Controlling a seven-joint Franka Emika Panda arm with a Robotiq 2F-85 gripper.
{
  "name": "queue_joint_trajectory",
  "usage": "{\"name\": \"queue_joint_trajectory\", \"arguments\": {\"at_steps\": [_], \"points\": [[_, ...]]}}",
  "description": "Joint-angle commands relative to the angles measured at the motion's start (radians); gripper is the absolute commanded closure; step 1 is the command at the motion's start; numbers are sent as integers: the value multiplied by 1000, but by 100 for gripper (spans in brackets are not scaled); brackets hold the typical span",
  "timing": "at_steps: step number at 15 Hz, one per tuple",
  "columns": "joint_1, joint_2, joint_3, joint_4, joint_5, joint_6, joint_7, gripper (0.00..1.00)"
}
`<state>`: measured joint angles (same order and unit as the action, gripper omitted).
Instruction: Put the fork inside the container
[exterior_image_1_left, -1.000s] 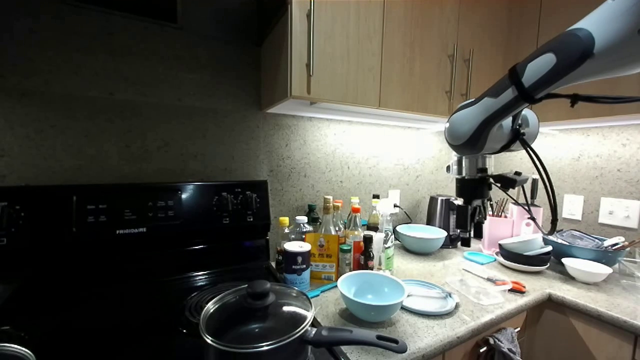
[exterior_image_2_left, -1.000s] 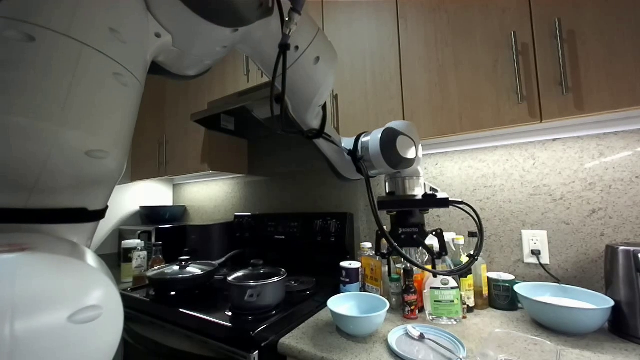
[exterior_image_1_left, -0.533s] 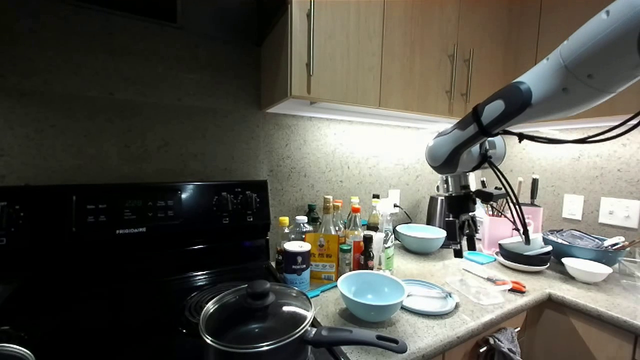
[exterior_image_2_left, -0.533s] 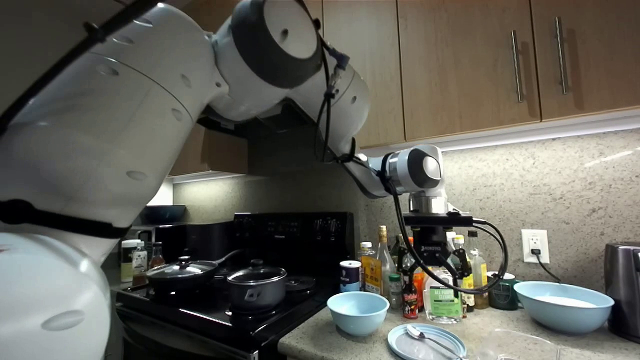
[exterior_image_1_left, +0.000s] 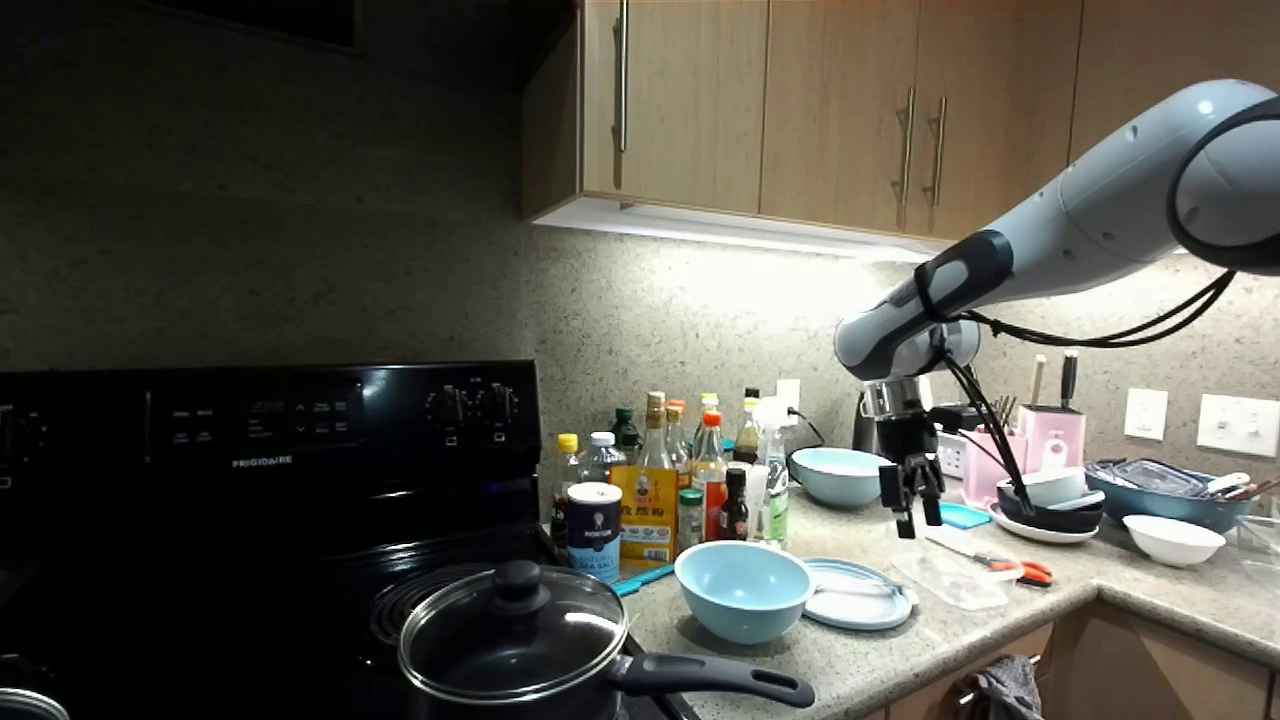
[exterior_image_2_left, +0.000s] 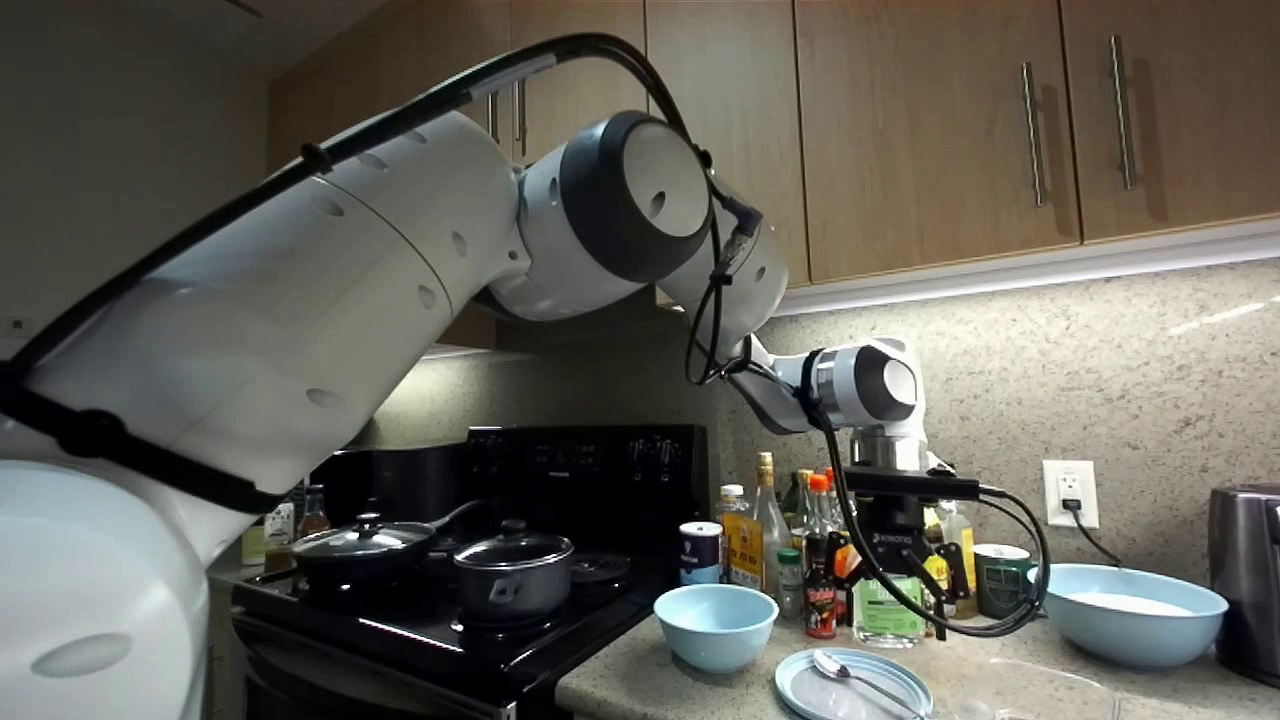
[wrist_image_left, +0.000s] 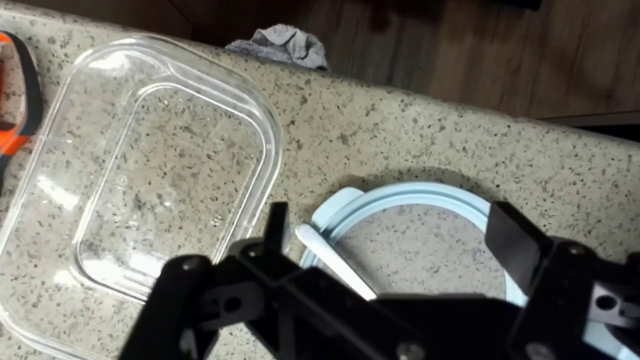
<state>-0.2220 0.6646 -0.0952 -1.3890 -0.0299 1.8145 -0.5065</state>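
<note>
1. Black two-fingered end effector (wrist_image_left: 390, 225) hangs empty, spread wide, likely to straddle the silver spoon (wrist_image_left: 336, 263); no fork shows.
2. Spoon rests on the round blue-rimmed lid (wrist_image_left: 417, 194) near the clear rectangular container (wrist_image_left: 175, 175).

Frigidaire on stove (exterior_image_1_left: 255, 490), Morton on canister (exterior_image_1_left: 594, 535)

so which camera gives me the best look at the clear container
The wrist view. It looks down on the clear container close up, showing most of its outline, though parts are covered or cut off. Both exterior views show it smaller and fainter, and in an exterior view the container is cropped at the bottom.
</note>
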Motion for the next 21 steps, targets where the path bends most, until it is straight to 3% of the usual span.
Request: {"name": "queue_joint_trajectory", "arguments": {"at_steps": [1, 3, 8, 9, 14, 21], "points": [[-16, 1, 21, 9, -12, -7, 6, 0], [-17, 35, 29, 43, -89, 7, -135, 0], [-52, 198, 67, 252, -92, -84, -391, 0], [-27, 128, 45, 148, -90, -26, -294, 0], [-28, 156, 53, 173, -87, -24, -317, 0], [75, 190, 65, 219, -166, -63, -304, 0]]}}
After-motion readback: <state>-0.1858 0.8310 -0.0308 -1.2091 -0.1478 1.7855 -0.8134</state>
